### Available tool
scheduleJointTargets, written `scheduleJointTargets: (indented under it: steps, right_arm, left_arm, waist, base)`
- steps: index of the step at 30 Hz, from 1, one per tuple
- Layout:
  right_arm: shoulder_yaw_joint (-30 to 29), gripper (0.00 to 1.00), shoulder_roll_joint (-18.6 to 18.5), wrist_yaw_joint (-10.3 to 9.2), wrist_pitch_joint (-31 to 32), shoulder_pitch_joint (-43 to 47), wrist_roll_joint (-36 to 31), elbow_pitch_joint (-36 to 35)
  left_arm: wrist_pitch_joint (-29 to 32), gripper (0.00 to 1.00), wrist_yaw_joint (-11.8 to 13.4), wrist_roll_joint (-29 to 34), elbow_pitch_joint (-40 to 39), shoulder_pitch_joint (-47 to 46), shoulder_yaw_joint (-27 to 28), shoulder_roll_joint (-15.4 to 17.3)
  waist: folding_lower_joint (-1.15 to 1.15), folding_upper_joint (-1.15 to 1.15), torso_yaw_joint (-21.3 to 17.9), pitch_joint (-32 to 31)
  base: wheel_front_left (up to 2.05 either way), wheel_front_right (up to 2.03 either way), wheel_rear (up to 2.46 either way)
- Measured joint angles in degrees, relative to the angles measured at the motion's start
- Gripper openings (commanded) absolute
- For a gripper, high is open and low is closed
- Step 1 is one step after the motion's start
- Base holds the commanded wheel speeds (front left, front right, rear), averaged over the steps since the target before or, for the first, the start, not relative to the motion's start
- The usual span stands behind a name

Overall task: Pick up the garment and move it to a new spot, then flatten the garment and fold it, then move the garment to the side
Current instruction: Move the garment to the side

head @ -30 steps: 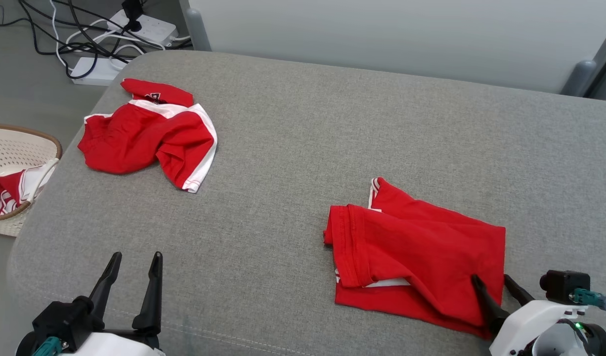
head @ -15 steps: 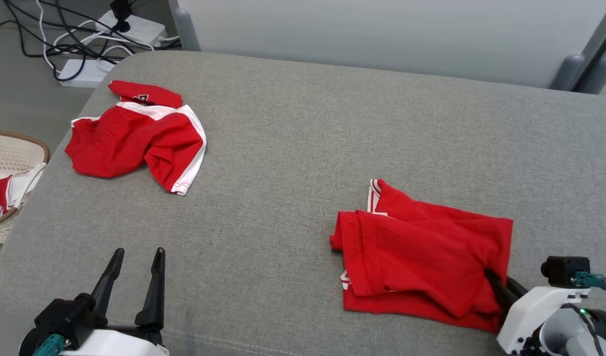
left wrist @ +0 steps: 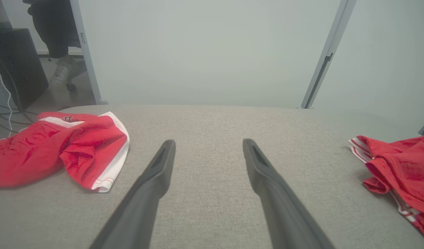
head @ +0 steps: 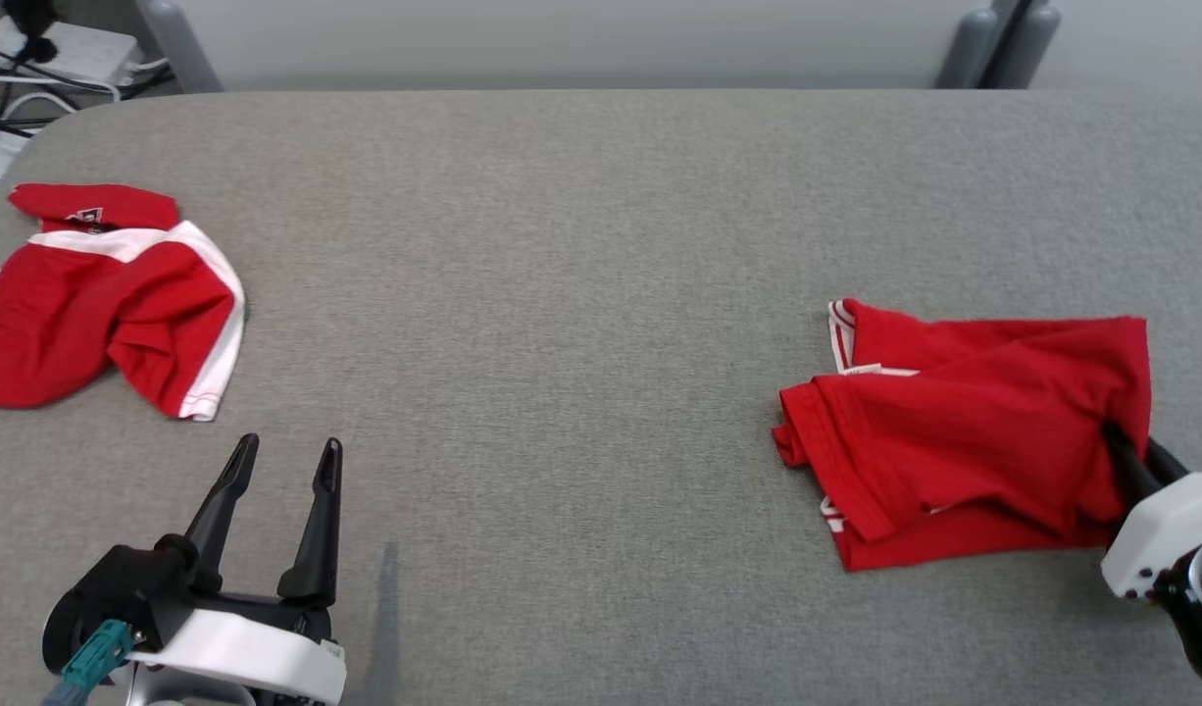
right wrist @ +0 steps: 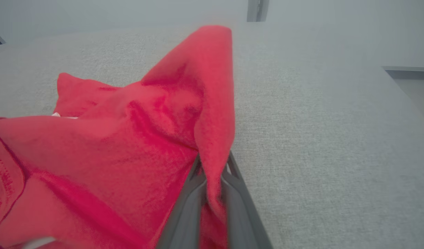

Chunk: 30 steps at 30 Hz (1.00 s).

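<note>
A folded red garment [head: 964, 431] with white trim lies at the right of the grey padded surface [head: 562, 294]. My right gripper [head: 1130, 451] is shut on its right edge. In the right wrist view the red cloth [right wrist: 129, 145] is pinched between the two fingers of that gripper [right wrist: 213, 169] and stands up in a peak above them. My left gripper [head: 289, 446] is open over bare surface at the lower left, holding nothing. In the left wrist view its fingers [left wrist: 208, 143] are spread wide, and the garment [left wrist: 402, 162] lies far to the right.
A second red-and-white garment [head: 101, 294] lies crumpled at the left edge, also visible from the left wrist [left wrist: 60, 148]. Power strips and cables [head: 62, 49] are on the floor at the far left. A person's foot [left wrist: 63, 69] stands beyond the surface.
My right gripper has shut on the garment's right edge and drawn it to the right, away from the other garment. The head camera has turned right. The left gripper stays open.
</note>
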Motion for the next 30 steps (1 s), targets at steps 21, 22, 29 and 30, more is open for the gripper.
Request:
scheduleJointTargets:
  steps: [21, 22, 29, 30]
  right_arm:
    - [-7.43, 0.00, -3.08, -0.01, -9.83, -22.43, -11.00, 21.87]
    - [-7.97, 0.00, -3.54, -0.01, -10.36, -22.94, -11.12, 22.32]
    - [-11.93, 1.00, -3.68, -0.01, -12.55, -28.24, -13.01, 27.17]
    - [-12.40, 1.00, -3.69, -0.01, -12.59, -28.52, -13.40, 27.53]
  left_arm:
    - [6.58, 1.00, -1.88, 2.87, -6.33, -8.34, -1.89, 5.02]
    - [7.00, 1.00, -1.92, 2.98, -6.50, -8.75, -2.09, 5.23]
    - [7.08, 1.00, -2.48, 3.37, -6.11, -9.64, -2.19, 5.64]
    - [7.04, 1.00, -2.55, 3.37, -6.02, -9.87, -2.24, 5.63]
  waist:
    - [0.00, 0.00, -10.70, 12.08]
    - [0.00, 0.00, -10.65, 12.51]
    - [0.00, 0.00, -9.99, 14.97]
    - [0.00, 0.00, -9.82, 15.06]
  base:
    - [0.00, 0.00, 0.00]
    - [0.00, 0.00, 0.00]
    - [0.00, 0.00, 0.00]
    - [0.00, 0.00, 0.00]
